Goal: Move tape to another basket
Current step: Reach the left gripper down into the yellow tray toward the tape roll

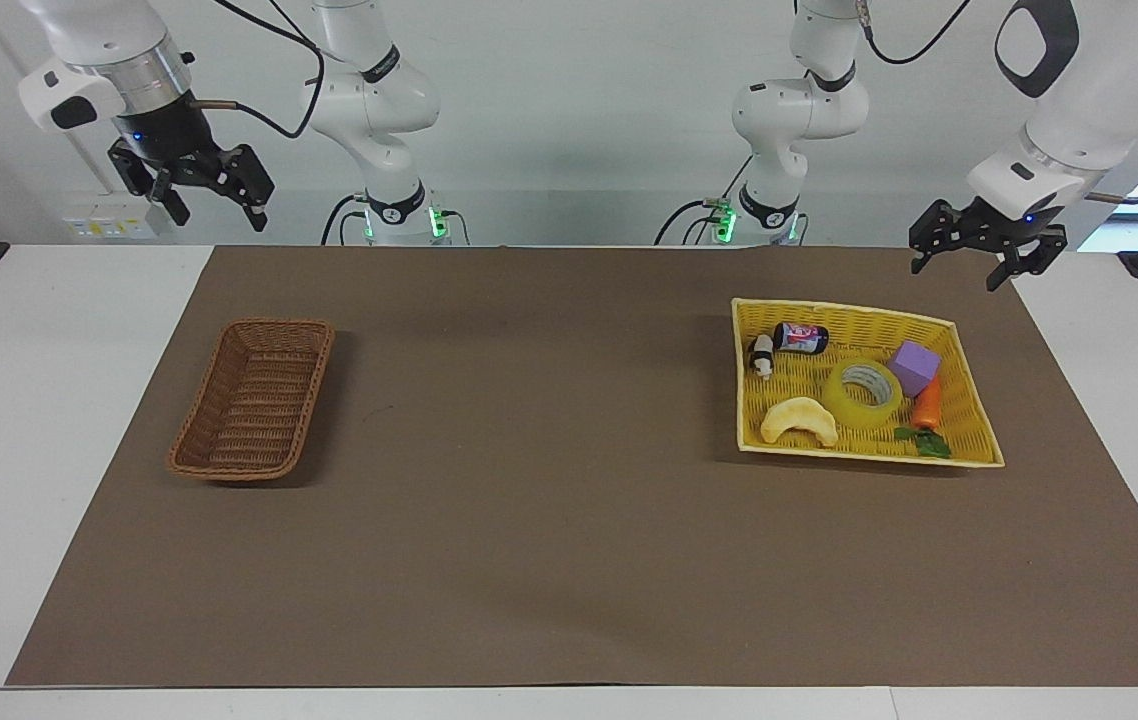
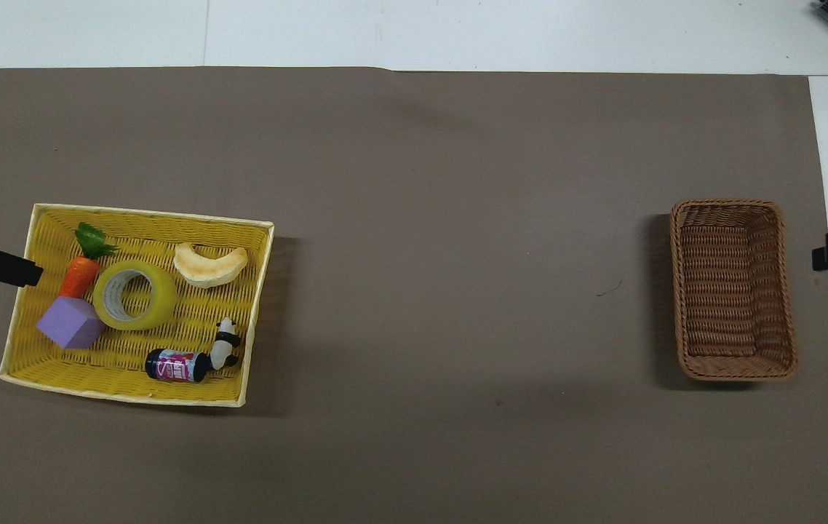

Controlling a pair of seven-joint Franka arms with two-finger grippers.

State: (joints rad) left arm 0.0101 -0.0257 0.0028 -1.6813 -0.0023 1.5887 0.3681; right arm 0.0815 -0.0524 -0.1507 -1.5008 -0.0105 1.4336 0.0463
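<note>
The tape [image 1: 864, 392], a yellow roll with a grey-white core, lies flat in the yellow tray basket [image 1: 859, 455] between a pale croissant toy and a purple block. It also shows in the overhead view [image 2: 135, 295]. The narrow dark-brown wicker basket [image 1: 229, 468] stands with nothing in it toward the right arm's end of the table, and shows in the overhead view [image 2: 734, 367]. My left gripper [image 1: 959, 272] is open and raised in the air by the yellow basket's edge toward the left arm's end. My right gripper [image 1: 219, 220] is open and waits high up by the brown basket's end of the table.
The yellow basket [image 2: 123, 393] also holds a croissant toy [image 2: 209, 265], a carrot [image 2: 79, 275], a purple block [image 2: 70, 323], a small dark bottle [image 2: 175, 365] and a panda figure [image 2: 225, 342]. A brown mat [image 2: 458, 255] covers the table.
</note>
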